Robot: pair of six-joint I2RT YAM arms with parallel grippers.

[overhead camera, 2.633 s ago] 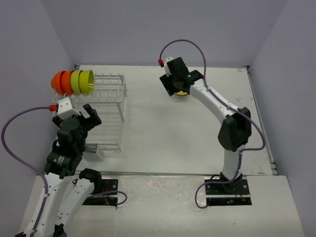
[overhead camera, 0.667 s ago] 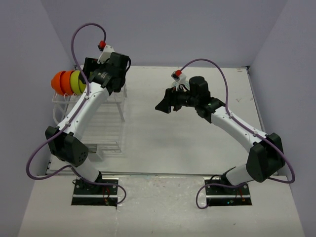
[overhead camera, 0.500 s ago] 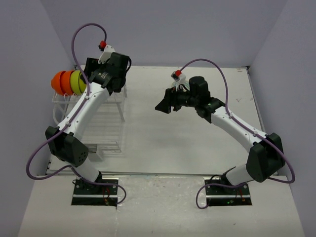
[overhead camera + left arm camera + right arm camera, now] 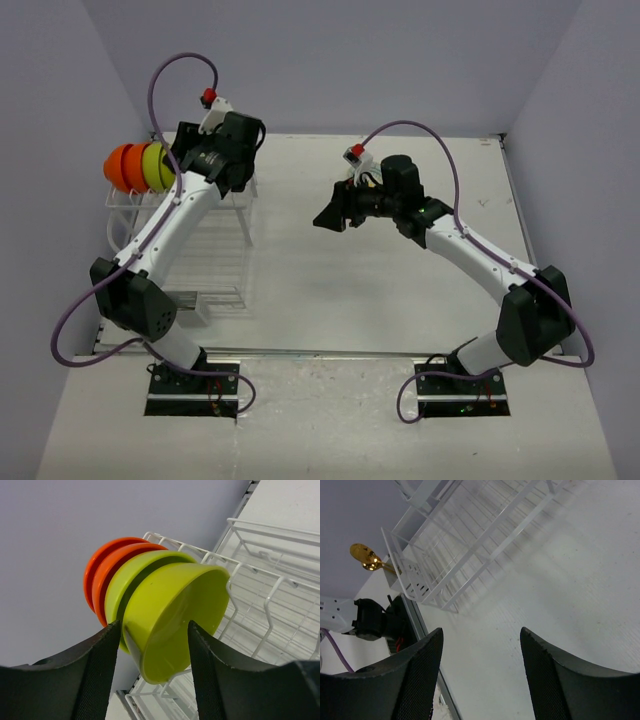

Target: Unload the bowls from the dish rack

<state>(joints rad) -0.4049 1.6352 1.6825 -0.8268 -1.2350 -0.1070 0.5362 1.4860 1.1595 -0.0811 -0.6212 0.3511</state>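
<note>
Bowls (image 4: 150, 595) stand on edge in a nested row at the far left corner of the dish rack (image 4: 215, 255): two orange ones behind, two lime-green ones in front, open sides facing right in the overhead view. The row sits tight to the side wall (image 4: 60, 120) and hangs out past the rack's left rim, so there is little room on that side.

The left claw (image 4: 155, 630) reaches over the rack's far end. Its two fingers are apart, one on each side of the front green bowl and still open around its wall; they are not pinching it yet.

The right claw (image 4: 481, 635) hangs over the bare middle of the table (image 4: 330, 290), fingers apart with nothing between them, well clear of the rack's right edge. Wide open tabletop lies between rack and right arm. In its wrist view a gold spoon (image 4: 364, 556) sticks out beyond the rack's cutlery box (image 4: 412, 577) at the near end.
</note>
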